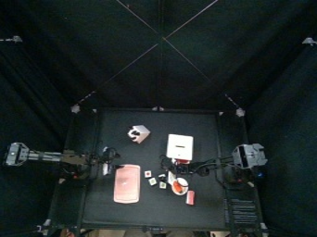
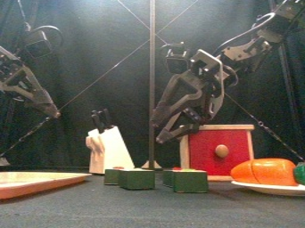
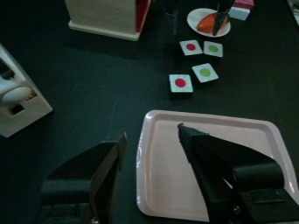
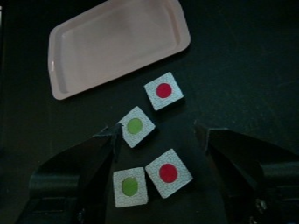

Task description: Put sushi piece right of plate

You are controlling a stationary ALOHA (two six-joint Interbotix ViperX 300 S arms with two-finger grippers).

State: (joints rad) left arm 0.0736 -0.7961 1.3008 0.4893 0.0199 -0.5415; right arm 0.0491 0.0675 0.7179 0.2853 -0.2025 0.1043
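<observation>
The salmon-pink plate (image 1: 124, 183) lies at the table's front left, and its near edge shows low in the front view (image 2: 30, 183). Several square sushi pieces lie to its right; in the right wrist view two have red dots (image 4: 165, 90) (image 4: 170, 171) and two have green dots (image 4: 136, 125) (image 4: 129, 185). My right gripper (image 4: 162, 138) hangs open just above them, holding nothing, and hangs over the green blocks (image 2: 137, 178) in the front view (image 2: 179, 120). My left gripper (image 3: 155, 142) is open over the plate's (image 3: 233, 140) edge.
A white box with a red end (image 1: 181, 144) stands behind the sushi, and a knife block (image 1: 135, 135) is at the back left. A small white dish with orange food (image 2: 265, 174) sits at the front right, near the pieces.
</observation>
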